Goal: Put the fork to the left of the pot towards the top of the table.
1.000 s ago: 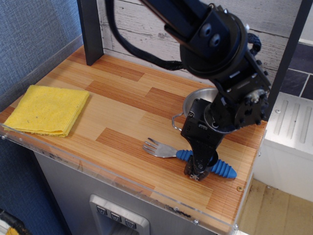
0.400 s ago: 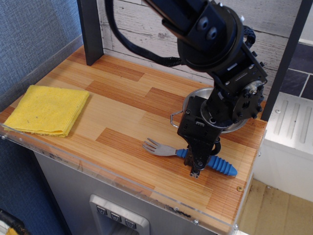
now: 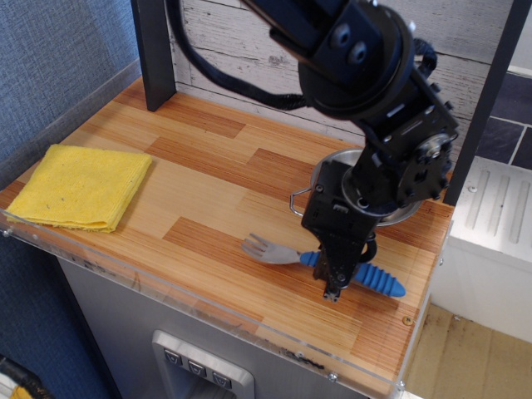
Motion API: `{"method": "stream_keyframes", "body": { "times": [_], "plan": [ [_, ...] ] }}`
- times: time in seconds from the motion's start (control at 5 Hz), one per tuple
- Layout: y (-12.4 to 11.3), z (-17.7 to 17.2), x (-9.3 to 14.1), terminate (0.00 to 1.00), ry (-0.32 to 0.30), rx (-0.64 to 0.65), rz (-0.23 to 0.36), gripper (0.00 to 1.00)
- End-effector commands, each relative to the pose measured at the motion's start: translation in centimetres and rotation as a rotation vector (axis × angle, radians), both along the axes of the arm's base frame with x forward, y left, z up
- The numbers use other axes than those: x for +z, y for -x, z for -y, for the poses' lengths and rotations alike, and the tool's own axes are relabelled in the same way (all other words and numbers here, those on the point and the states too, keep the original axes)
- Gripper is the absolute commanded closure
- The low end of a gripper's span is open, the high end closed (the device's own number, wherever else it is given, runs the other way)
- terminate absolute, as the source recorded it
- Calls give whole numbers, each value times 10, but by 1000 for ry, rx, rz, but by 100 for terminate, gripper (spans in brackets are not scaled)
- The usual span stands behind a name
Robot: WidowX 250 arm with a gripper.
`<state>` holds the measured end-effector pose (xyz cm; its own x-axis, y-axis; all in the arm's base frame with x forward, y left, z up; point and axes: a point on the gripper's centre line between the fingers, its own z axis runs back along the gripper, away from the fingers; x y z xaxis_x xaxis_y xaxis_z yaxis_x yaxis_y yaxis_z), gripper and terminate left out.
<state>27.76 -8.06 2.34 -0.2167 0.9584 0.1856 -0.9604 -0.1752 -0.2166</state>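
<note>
The fork lies at the front right of the table (image 3: pixel 208 166), with its silver head (image 3: pixel 263 248) pointing left and its ribbed blue handle (image 3: pixel 380 281) pointing right. My gripper (image 3: pixel 332 287) points down onto the handle near the neck, fingers drawn together around it. The fork's head looks slightly raised. The steel pot (image 3: pixel 329 169) stands just behind the gripper, mostly hidden by the arm; one wire handle (image 3: pixel 299 201) shows on its left. The ball in it is hidden.
A folded yellow cloth (image 3: pixel 79 187) lies at the left front. A black post (image 3: pixel 155 50) stands at the back left, another (image 3: pixel 492 79) at the right edge. A clear acrylic lip (image 3: pixel 208 303) runs along the front edge. Bare wood lies left of the pot.
The gripper's fingers have narrowed onto the blue handle. The fork has shifted slightly, its head moving a bit left and up.
</note>
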Motion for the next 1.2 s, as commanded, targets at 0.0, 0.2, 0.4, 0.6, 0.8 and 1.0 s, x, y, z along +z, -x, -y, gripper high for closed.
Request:
{"method": "stream_keyframes", "body": {
  "times": [0.0, 0.2, 0.4, 0.6, 0.8, 1.0],
  "plan": [
    [14, 0, 35, 0, 27, -12, 94, 100],
    [21, -7, 53, 0, 27, 8, 136, 100],
    [21, -25, 74, 0, 15, 57, 194, 100],
    [4, -47, 86, 0, 13, 106, 222, 100],
    [-20, -68, 93, 0, 11, 144, 226, 100],
    [-46, -98, 88, 0, 13, 188, 218, 100]
  ]
}}
